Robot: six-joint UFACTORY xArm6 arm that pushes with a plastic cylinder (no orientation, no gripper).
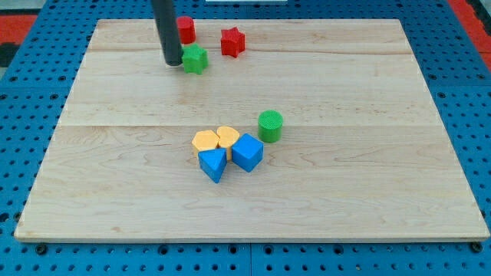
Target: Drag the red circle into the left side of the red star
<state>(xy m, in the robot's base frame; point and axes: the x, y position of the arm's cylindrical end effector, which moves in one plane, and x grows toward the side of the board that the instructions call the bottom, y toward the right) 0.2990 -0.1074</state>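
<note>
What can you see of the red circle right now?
The red circle is a short red cylinder standing upright near the view's top edge of the wooden board, partly hidden by the rod. My tip sits just below and left of it. The green star lies right below it, contact unclear. The red star is to its right, with a gap between.

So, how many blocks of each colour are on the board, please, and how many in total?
Red: 2, the circle and the star.
Green: 2, the star beside my tip and the cylinder.
Yellow: 2, the hexagon and the heart.
Blue: 2, the triangle and the cube.
Total: 8
</note>
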